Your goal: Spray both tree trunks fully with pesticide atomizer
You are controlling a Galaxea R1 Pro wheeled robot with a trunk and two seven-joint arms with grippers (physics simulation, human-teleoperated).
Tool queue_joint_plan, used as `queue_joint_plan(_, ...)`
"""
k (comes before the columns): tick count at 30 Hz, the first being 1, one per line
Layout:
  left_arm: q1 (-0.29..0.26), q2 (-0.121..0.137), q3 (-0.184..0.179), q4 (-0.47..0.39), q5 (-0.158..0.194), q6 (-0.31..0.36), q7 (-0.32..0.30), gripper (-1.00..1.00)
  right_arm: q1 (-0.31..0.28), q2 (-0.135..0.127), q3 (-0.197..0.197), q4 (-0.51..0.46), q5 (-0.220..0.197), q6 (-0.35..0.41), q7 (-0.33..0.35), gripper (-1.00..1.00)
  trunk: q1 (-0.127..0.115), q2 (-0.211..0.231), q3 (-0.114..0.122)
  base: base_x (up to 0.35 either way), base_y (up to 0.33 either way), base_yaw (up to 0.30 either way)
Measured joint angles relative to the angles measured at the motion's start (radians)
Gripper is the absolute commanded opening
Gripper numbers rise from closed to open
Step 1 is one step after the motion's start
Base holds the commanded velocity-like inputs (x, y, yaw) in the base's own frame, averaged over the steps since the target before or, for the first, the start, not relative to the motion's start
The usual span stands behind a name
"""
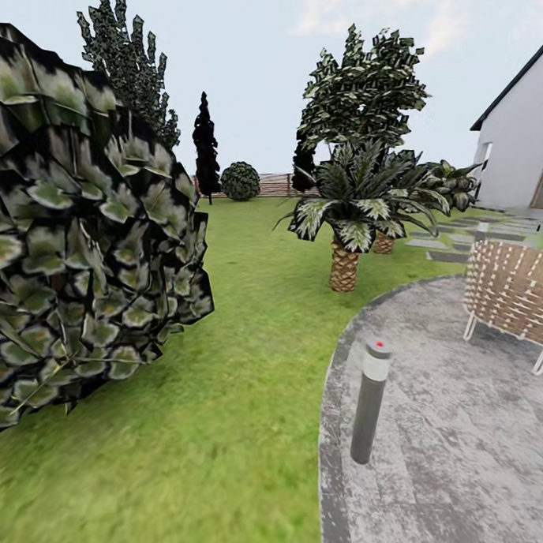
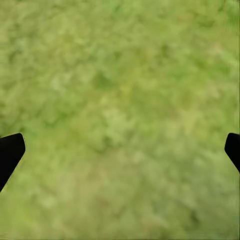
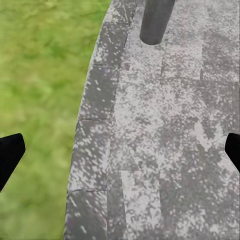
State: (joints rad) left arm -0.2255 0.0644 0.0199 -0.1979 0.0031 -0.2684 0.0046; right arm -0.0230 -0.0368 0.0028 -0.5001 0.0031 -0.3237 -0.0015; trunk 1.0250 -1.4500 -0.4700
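Observation:
The garden lawn stretches ahead to a slatted wooden fence. Two tall leafy trees stand far off: one rises behind the big bush, the other behind the palms, and both trunks are hidden. The pesticide atomizer is out of view. My left gripper hangs open over bare grass, its black fingertips far apart. My right gripper is open too, above the curved edge of the grey stone floor, with nothing between its fingers.
A large leafy bush crowds the left. A grey post lamp with a red dot stands on the paving edge; its base is ahead of the right gripper and far below it. Short palms, a wicker chair and a house lie to the right.

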Motion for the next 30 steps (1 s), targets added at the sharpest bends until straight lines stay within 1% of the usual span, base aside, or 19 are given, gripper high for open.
queue_joint_plan(7, 0.000, 0.000, 0.000, 0.000, 0.000, 0.000, 0.000, 1.00, 0.000, 0.000, 0.000, 0.000, 0.000, 0.000, 0.000, 1.00, 0.000, 0.000, 0.000, 0.229, 0.275, 0.005)
queue_joint_plan(10, 0.000, 0.000, 0.000, 0.000, 0.000, 0.000, 0.000, 1.00, 0.000, 0.001, -0.001, 0.000, 0.000, -0.001, -0.002, 1.00, 0.000, 0.000, -0.001, 0.145, 0.160, 0.139)
queue_joint_plan(17, 0.000, -0.005, -0.002, -0.007, -0.001, -0.001, 0.000, 1.00, 0.000, 0.001, -0.001, 0.000, 0.000, -0.001, -0.003, 1.00, 0.000, 0.000, -0.002, 0.022, 0.023, 0.208)
queue_joint_plan(19, 0.000, -0.007, -0.003, -0.009, -0.001, -0.001, 0.000, 1.00, 0.000, 0.002, -0.001, 0.000, 0.000, -0.001, -0.003, 1.00, 0.000, 0.000, -0.003, 0.001, 0.001, 0.030)
queue_joint_plan(25, 0.000, -0.006, -0.003, -0.011, 0.000, -0.001, -0.001, 1.00, 0.000, 0.002, -0.001, 0.000, 0.000, -0.001, -0.003, 1.00, 0.023, -0.042, -0.021, 0.000, 0.000, 0.005)
queue_joint_plan(30, 0.000, -0.006, -0.002, -0.011, 0.000, 0.000, -0.001, 1.00, 0.000, 0.002, -0.001, 0.000, 0.000, -0.002, -0.003, 1.00, 0.023, -0.042, -0.021, 0.000, 0.000, 0.000)
